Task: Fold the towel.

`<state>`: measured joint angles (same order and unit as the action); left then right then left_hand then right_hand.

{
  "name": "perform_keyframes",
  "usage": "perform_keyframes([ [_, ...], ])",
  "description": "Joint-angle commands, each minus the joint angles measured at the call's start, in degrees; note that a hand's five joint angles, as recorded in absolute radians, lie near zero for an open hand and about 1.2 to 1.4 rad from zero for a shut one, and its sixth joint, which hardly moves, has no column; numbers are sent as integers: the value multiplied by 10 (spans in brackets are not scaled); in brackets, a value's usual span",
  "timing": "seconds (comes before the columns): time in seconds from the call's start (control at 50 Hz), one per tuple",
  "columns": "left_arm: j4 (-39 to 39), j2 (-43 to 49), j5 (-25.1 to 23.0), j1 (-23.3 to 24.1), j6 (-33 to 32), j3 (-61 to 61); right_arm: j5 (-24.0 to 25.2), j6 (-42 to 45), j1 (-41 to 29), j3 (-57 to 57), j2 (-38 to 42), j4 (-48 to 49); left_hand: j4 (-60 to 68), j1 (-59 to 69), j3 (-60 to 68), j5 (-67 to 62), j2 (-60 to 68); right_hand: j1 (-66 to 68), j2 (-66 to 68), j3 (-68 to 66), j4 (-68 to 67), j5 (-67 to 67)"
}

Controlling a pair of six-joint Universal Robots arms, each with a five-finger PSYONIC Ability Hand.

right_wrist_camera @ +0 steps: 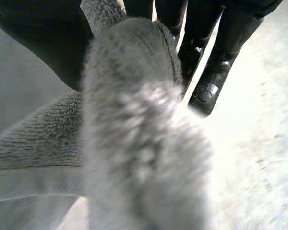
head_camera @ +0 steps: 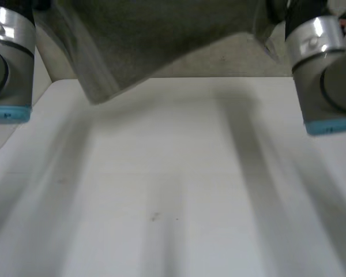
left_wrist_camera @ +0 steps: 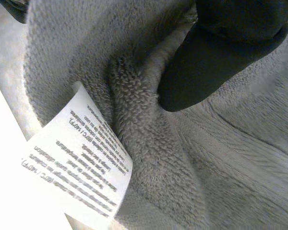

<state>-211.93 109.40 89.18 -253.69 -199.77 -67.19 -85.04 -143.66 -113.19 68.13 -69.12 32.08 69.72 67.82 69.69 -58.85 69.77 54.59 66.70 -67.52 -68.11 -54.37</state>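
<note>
Towel (head_camera: 161, 40): grey terry, held up off the desk at the far side, between the two arms.
Desk (head_camera: 179, 190): white, bare in the near part and the middle; its far edge runs just under the towel's hanging part.
Left arm (head_camera: 8, 63): grey joint with a light-blue cap, over the desk's left side, nearer than the towel.
Right arm (head_camera: 326, 69): same build, over the right side, about level with the left one.
Left hand (left_wrist_camera: 216, 52): clamped on the towel; in the left wrist view a black digit digs into a thick fold and the pile bunches up round it.
Label (left_wrist_camera: 81, 158): white care tag with small print, sewn at the towel's edge just beside that fold and sticking out past the edge.
Right hand (right_wrist_camera: 43, 38): clamped on the towel; a rolled ridge of cloth runs between the thumb on one side and the fingers (right_wrist_camera: 216, 62) on the other.
Long axis: in the head view the cloth spans side to side, from one arm toward the other, with its upper part cut off by the view.
Lower edge: slanted, lowest toward the left arm and rising toward the right arm.
Low corner: points down at the desk's far edge on the left side; whether it touches the desk I cannot tell.
</note>
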Motion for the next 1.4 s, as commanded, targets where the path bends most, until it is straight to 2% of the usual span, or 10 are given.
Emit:
perform_keyframes([
  [0.02,-27,4,-19,-1,0,-161,22,11,5,117,42,-44,103,122,103,-111,102,254,133,-125,-119,-156],
  [0.14,-79,41,-70,1,-6,-304,37,11,5,209,92,-55,103,122,103,-111,102,213,92,-83,-77,-115],
  [0.22,-75,68,-80,2,-18,-354,33,11,4,254,100,-56,103,122,103,-111,102,-141,-262,271,277,239],
  [0.28,-62,64,-81,0,-32,-371,26,4,5,269,89,-60,103,122,103,-111,102,-243,-364,372,378,341],
  [0.46,-2,10,-81,-11,-46,-401,27,-28,26,281,33,-145,-23,-4,-23,14,-24,-280,-401,410,415,378],
  [0.6,76,-31,-82,-11,-45,-409,32,-202,58,257,0,-244,-297,-278,-297,288,-297,-292,-413,421,427,390],
  [0.84,172,-67,-98,-12,-38,-403,83,-372,133,242,-5,-345,-378,-359,-378,369,-379,-334,-455,463,469,432],
  [1.16,168,-50,-98,-6,-20,-401,116,-430,171,262,2,-344,-323,-304,-322,314,-323,-341,-462,470,476,439],
  [1.36,166,-17,-95,-12,-28,-399,122,-425,170,250,29,-351,102,121,102,-111,102,-331,-452,460,466,429],
  [1.4,167,-21,-95,-14,-28,-402,120,-426,169,249,32,-351,103,122,103,-111,102,-326,-447,455,461,423],
])
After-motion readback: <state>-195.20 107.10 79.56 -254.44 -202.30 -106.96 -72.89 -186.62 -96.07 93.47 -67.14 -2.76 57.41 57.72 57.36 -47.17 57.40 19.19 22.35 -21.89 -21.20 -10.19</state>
